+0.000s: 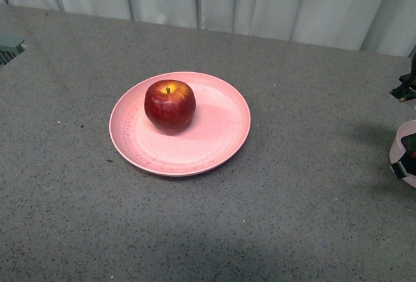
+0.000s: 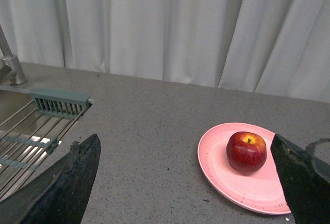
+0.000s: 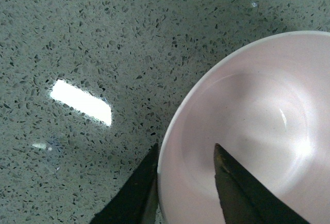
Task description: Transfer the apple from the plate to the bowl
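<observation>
While the apple (image 1: 169, 104) sits on the plate (image 1: 221, 140) mid-surface, the right claw (image 3: 184, 185) pinches the bowl (image 3: 268, 131) rim, one finger inside, one outside. Carry it level toward the plate. The left claw (image 2: 185, 182) hangs spread.

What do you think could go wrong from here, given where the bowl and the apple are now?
1. The right tool straddles the bowl rim, one finger inside and one outside; a thin rim hold could let the bowl tip or slip if lifted.
2. The bowl sits at the front view's far right edge, well away from the plate, so it may be hard to watch.
3. The round apple rests loose and could roll if the plate is bumped.
</observation>
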Motion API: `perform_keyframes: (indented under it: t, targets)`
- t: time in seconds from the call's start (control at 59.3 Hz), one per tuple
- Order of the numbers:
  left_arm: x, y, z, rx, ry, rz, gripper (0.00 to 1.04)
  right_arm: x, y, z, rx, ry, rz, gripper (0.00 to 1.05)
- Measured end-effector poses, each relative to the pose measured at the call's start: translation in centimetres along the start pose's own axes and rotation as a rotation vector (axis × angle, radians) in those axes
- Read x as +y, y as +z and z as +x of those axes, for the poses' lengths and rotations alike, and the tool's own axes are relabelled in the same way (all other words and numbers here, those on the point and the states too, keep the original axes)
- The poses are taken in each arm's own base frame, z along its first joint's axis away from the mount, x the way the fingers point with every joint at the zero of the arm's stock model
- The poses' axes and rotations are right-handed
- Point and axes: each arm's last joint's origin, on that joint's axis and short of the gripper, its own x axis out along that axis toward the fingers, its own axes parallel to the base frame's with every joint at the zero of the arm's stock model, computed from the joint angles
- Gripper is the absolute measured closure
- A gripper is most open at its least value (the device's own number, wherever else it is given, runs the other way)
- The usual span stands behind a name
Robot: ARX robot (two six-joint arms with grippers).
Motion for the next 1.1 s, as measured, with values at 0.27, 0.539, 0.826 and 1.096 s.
perform_keyframes:
  t: [0.27,0.539,0.826,1.096]
  targets:
    - [0.0,0.0,0.0,0.000,0.000,0.000,0.07,-0.1,0.0,0.1,0.003,-0.008,-0.011,1.04]
    - [0.0,0.0,0.0,0.000,0.000,0.000,0.07,0.1,0.7,-0.9,-0.030,0.028,-0.022,1.04]
    - [0.0,0.0,0.0,0.000,0.000,0.000,0.07,3.0,4.3,-3.0,-0.140,0.122,-0.107,1.04]
    - [0.0,0.0,0.0,0.000,0.000,0.000,0.07,7.4,7.1,-2.9,-0.186,0.274,-0.175,1.04]
